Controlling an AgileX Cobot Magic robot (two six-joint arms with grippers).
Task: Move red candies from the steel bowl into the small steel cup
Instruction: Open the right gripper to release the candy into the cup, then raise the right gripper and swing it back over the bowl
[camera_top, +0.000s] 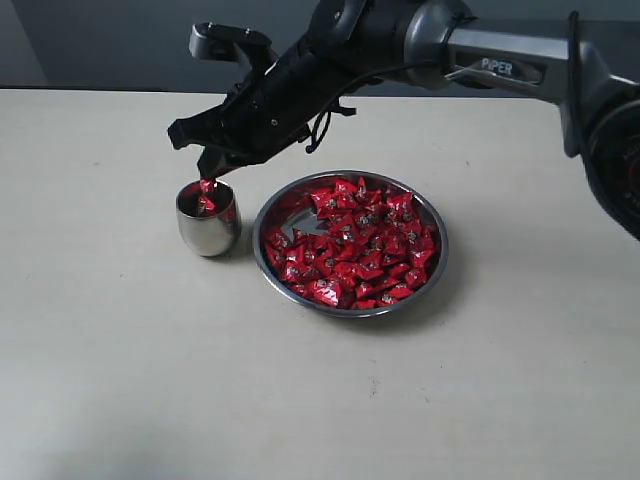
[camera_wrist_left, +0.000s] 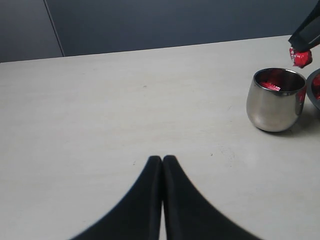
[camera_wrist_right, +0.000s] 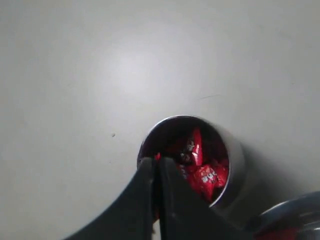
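Above the pale table, the right pincer, closed on a half-hidden red candy, overhangs the cup.

Steel bowl mostly beyond the right wrist view's edge.

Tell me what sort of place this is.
Probably a robot lab bench: a pale table against a plain dark wall, a robot arm marked PIPER, plus a bowl of candies and a cup set out.
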